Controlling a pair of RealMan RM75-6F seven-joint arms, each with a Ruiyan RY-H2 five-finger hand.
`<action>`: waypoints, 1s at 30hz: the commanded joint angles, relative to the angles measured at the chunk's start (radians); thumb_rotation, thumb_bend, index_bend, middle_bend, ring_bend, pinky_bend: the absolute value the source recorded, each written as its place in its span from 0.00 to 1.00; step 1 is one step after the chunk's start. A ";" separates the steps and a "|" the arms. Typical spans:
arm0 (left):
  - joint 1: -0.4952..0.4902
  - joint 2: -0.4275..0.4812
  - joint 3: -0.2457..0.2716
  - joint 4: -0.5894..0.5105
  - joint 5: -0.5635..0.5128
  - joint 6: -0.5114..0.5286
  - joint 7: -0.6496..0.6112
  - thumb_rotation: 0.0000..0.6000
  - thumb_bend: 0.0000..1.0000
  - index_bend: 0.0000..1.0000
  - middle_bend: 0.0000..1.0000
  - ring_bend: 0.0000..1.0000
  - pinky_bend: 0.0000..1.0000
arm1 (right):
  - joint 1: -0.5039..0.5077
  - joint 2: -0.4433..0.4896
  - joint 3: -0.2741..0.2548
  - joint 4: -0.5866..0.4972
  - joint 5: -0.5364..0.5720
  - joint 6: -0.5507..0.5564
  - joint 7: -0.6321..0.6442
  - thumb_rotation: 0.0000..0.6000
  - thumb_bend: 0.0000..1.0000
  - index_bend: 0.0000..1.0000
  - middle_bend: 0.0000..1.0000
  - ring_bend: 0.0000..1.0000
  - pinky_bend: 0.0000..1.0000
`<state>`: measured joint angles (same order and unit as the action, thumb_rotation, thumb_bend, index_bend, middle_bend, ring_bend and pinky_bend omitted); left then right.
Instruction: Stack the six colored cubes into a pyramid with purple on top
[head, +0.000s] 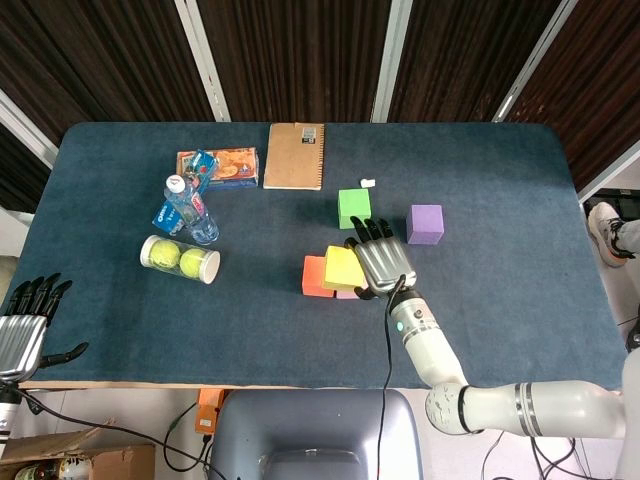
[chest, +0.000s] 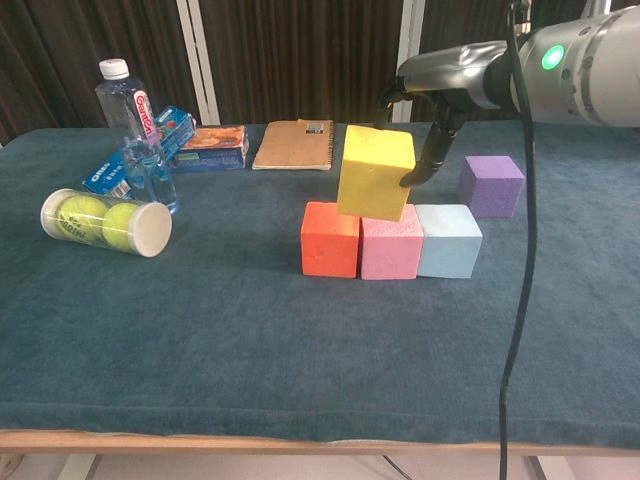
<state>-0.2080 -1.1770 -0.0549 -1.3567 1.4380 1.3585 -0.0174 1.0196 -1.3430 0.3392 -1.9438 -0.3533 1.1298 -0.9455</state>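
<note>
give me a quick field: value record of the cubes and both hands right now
base row: orange cube, pink cube, blue cube, side by side on the table
yellow cube: held tilted above the orange and pink cubes
right hand: grips the yellow cube
left hand: over the table's near left corner, holding nothing
green cube: loose, behind the row
purple cube: loose, back right

"What does the right hand (head: 380, 265) look like?"

"Grey metal back, dark fingers (head: 372, 231). Behind it runs a pale grey forearm (head: 430, 345) with a small green light, and a thin black cable (head: 386, 380) trails along it toward the frame's bottom."

"And the left hand (head: 25, 325)?"

"At the lower left edge: ribbed silver back, black fingers, black cables below. In the chest view the right arm is glossy grey, its light at the upper right."
</note>
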 joint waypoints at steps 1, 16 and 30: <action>-0.003 -0.004 0.000 0.006 -0.002 -0.008 -0.001 0.80 0.14 0.14 0.05 0.00 0.09 | 0.025 0.016 -0.014 0.045 0.019 -0.059 0.026 1.00 0.32 0.54 0.00 0.00 0.00; 0.001 -0.013 -0.002 0.027 -0.010 -0.014 -0.013 0.80 0.14 0.14 0.05 0.00 0.09 | 0.070 -0.009 -0.081 0.166 0.000 -0.162 0.133 1.00 0.32 0.52 0.00 0.00 0.00; -0.001 -0.015 -0.004 0.031 -0.012 -0.024 -0.012 0.81 0.14 0.14 0.05 0.00 0.09 | 0.111 -0.021 -0.120 0.197 -0.006 -0.154 0.160 1.00 0.32 0.50 0.00 0.00 0.00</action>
<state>-0.2092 -1.1921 -0.0586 -1.3256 1.4257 1.3349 -0.0294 1.1289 -1.3625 0.2208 -1.7477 -0.3583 0.9751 -0.7870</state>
